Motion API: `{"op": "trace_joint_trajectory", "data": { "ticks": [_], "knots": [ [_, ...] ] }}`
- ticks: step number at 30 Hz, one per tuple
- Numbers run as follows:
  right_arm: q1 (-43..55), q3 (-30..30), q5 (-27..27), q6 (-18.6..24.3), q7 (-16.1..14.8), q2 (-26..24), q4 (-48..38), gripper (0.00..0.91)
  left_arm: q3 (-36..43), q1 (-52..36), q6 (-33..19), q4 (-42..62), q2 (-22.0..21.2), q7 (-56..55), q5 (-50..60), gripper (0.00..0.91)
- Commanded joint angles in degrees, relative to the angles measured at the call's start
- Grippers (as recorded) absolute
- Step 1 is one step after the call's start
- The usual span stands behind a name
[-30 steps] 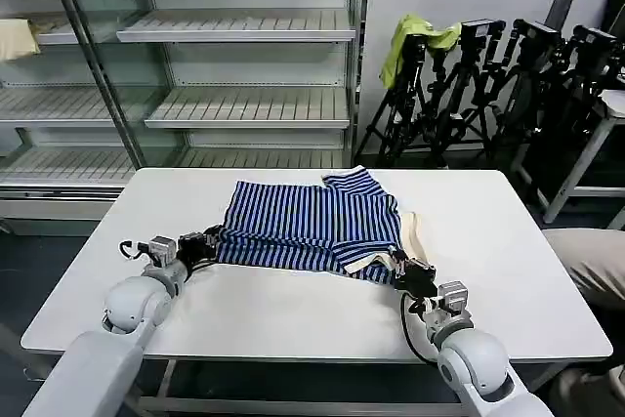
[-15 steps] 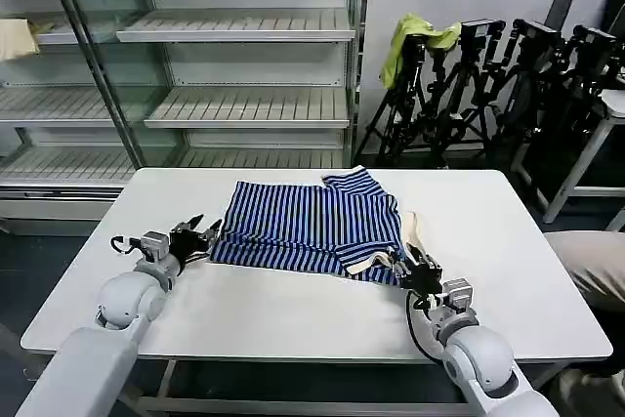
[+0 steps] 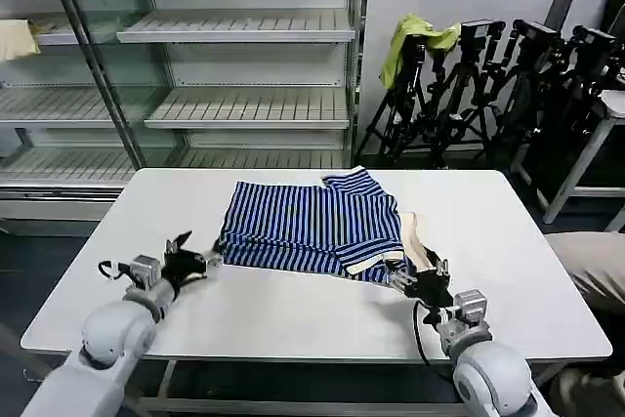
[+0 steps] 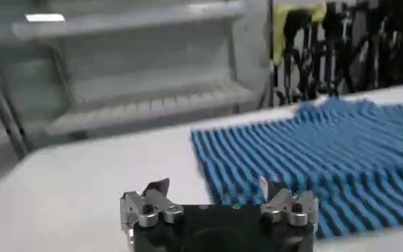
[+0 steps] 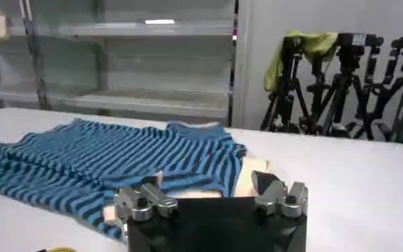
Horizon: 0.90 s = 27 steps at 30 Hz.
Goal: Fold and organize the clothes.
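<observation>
The blue and black striped shirt (image 3: pixel 311 224) lies partly folded in the middle of the white table (image 3: pixel 293 314), with a cream cuff (image 3: pixel 417 238) showing at its near right corner. My left gripper (image 3: pixel 191 259) is open just off the shirt's near left corner, holding nothing. My right gripper (image 3: pixel 416 277) is open beside the near right corner, also holding nothing. In the left wrist view the shirt (image 4: pixel 317 147) lies just beyond the open left gripper (image 4: pixel 213 189). In the right wrist view the shirt (image 5: pixel 112 154) spreads out past the open right gripper (image 5: pixel 208 183).
Glass-fronted shelving (image 3: pixel 244 104) stands behind the table, with a pale beige cloth (image 3: pixel 15 38) on a shelf. Black tripods (image 3: pixel 508 85) crowd the back right, one draped with a yellow-green cloth (image 3: pixel 410 38). The table's near strip is bare.
Both grippers have let go of the shirt's near corners, opened, and drawn back towards the table's near edge. The shirt's near edge has settled flat.
</observation>
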Motion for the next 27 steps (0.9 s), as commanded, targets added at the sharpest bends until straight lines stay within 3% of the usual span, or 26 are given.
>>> {"op": "trace_joint_trajectory", "data": {
  "ticks": [1,17,18,19,20,27],
  "knots": [
    [-3.8,0.6,-0.7,-1.5,2.2,0.2,2.2,0.907,-1.2,4.6,3.3,-3.2,-0.6,-0.9,-0.2,0.907],
    [-1.9,0.2,2.8,-3.0,3.7,0.7,1.0,0.907,-0.8,0.4,2.4,0.5,-1.0,-2.4,-3.3,0.907],
    [-1.8,0.0,2.8,-3.3,3.7,1.0,0.6,0.433,-0.7,0.3,2.5,0.6,-1.0,-2.5,-3.3,0.574],
    [-1.8,0.0,2.9,-3.4,3.8,1.1,0.5,0.161,-0.6,0.2,2.6,0.7,-1.0,-2.5,-3.2,0.242],
    [-1.6,-0.4,3.1,-3.6,3.9,1.4,-0.1,0.000,-0.5,-0.1,2.9,1.0,-1.1,-2.3,-2.9,0.010],
    [-0.7,-0.9,4.2,-3.7,3.0,1.8,-0.6,0.000,-0.6,0.0,3.1,1.5,-0.8,-0.6,-2.6,0.010]
  ]
}}
